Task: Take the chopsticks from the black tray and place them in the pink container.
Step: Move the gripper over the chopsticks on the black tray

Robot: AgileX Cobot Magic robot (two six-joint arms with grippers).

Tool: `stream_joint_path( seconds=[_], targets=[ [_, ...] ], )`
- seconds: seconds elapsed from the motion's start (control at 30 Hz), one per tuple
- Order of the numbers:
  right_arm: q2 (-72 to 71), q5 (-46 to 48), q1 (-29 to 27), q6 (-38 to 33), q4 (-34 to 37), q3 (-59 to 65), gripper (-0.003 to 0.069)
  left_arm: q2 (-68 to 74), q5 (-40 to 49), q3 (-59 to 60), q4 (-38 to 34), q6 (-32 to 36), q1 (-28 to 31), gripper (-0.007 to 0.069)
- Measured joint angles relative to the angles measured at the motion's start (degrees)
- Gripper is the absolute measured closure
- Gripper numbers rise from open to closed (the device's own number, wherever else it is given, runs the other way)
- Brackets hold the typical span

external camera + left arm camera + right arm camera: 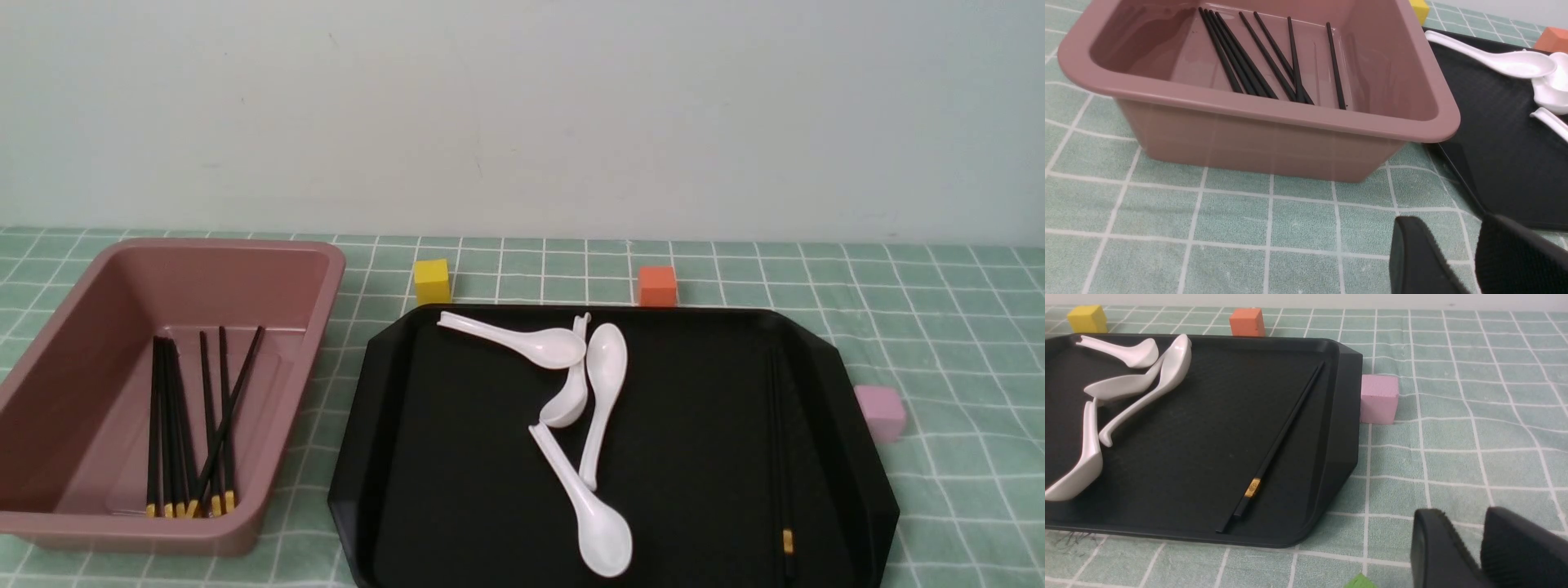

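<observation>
The pink container [204, 269] stands at the left with several black chopsticks [192, 425] lying in it, yellow bands toward me. They also show in the left wrist view as chopsticks [1265, 61] inside the tub [1274, 139]. On the black tray [457, 457], a last pair of chopsticks [780, 441] lies along its right rim; the right wrist view shows this pair [1282, 433] clearly. My left gripper [1443, 228] hovers over the cloth near the tub, slightly open and empty. My right gripper [1461, 514] is over the cloth beside the tray [1200, 449], partly open and empty. Neither arm shows in the front view.
Several white soup spoons [600, 400] lie crossed in the middle of the tray. A yellow cube [432, 281] and an orange cube [657, 286] sit behind it, a pale pink cube [880, 412] at its right edge. A green scrap [1359, 582] lies near my right gripper.
</observation>
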Motion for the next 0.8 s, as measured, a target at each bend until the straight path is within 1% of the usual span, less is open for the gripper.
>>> stream_joint_path(
  seconds=[0.47,0.57,0.63,0.7,0.73,0.8],
  targets=[
    [0.0,0.0,0.0,0.0,-0.06,0.0,0.0446,0.0,0.0,0.0,0.0,0.0,0.0,0.0386],
    [0.0,-1.02,0.0,1.44,1.3,0.06,0.0441,0.0,0.0,0.0,0.0,0.0,0.0,0.0386],
    [0.0,-3.56,-0.04,7.27,7.97,0.33,0.0438,0.0,0.0,0.0,0.0,0.0,0.0,0.0386],
    [0.0,-5.91,-0.04,11.65,13.37,0.33,0.0435,0.0,0.0,0.0,0.0,0.0,0.0,0.0386],
    [0.0,-8.09,-0.04,15.05,17.69,0.33,0.0434,0.0,0.0,0.0,0.0,0.0,0.0,0.0386],
    [0.0,-10.37,-0.04,18.44,22.26,0.33,0.0433,0.0,0.0,0.0,0.0,0.0,0.0,0.0386]
  ],
)
